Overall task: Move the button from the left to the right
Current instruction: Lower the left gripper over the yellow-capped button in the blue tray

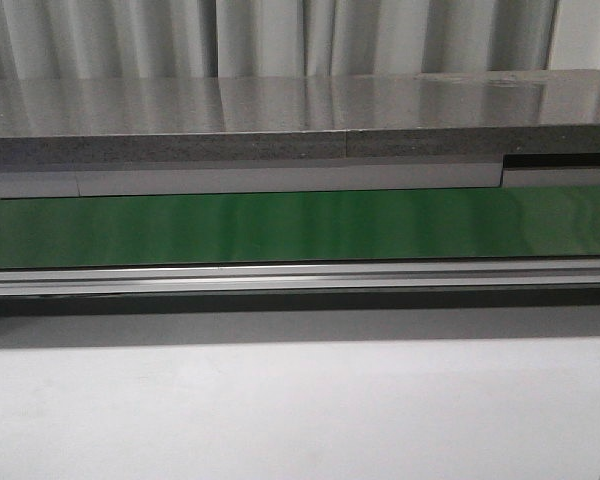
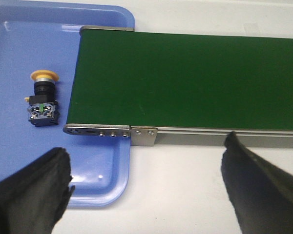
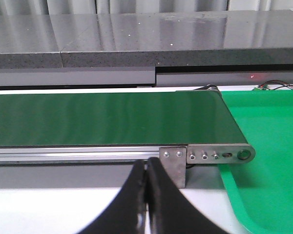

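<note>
The button, a yellow mushroom cap on a black body with a green-white mark, lies on its side in the blue tray, beside the end of the green conveyor belt. My left gripper is open, its black fingers wide apart over the tray corner and white table, nothing between them. The button is beyond the left finger, untouched. My right gripper is shut and empty, in front of the belt's rail by the green tray. Neither gripper shows in the front view.
The belt runs across the front view on an aluminium rail, with a grey stone counter behind it. The belt's metal end brackets overhang each tray. White table lies in front.
</note>
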